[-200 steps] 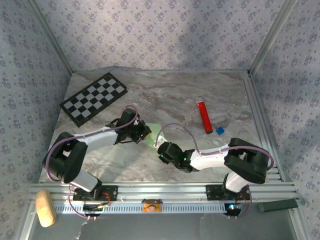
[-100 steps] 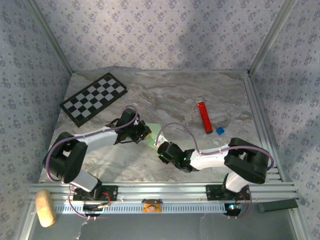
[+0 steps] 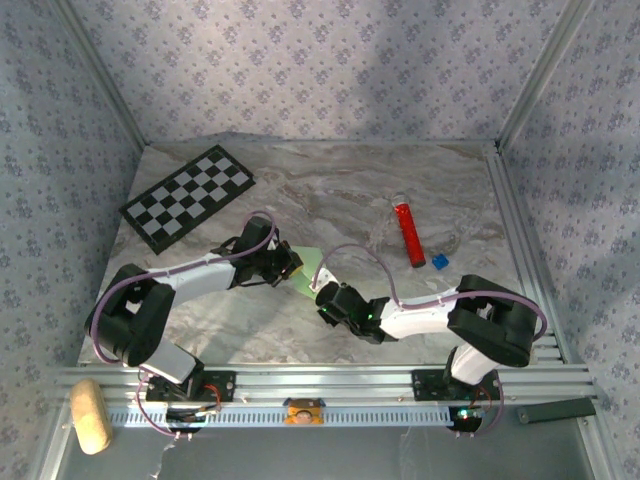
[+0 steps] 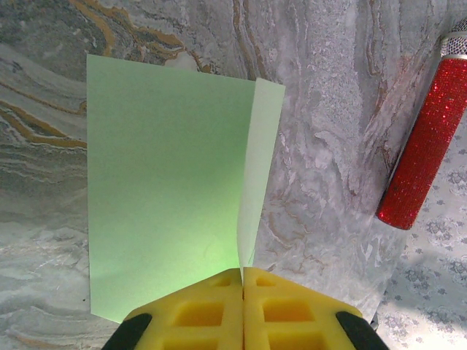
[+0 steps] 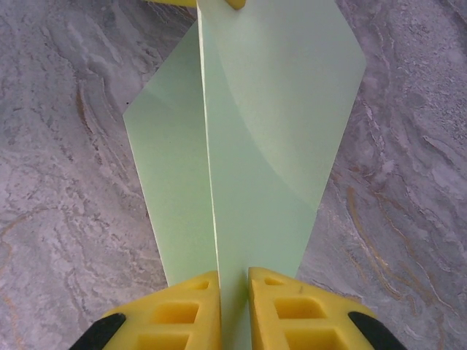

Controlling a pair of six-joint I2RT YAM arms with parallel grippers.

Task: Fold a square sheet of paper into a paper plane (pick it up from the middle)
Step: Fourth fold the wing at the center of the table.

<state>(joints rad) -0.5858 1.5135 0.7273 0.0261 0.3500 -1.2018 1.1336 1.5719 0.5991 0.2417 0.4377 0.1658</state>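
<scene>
My left gripper (image 4: 242, 271) is pressed together on the folded green sheet of paper (image 4: 164, 182) near the middle of the grey marbled table (image 3: 340, 190); my right gripper (image 5: 233, 275) straddles its crease, and I cannot tell whether it pinches; flowered wallpaper (image 3: 300, 70) all around

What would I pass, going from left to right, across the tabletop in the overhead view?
Flat black-and-white checkerboard → thin light green sheet of paper, between the two arms → glittery red cylindrical tube → small blue block.
</scene>
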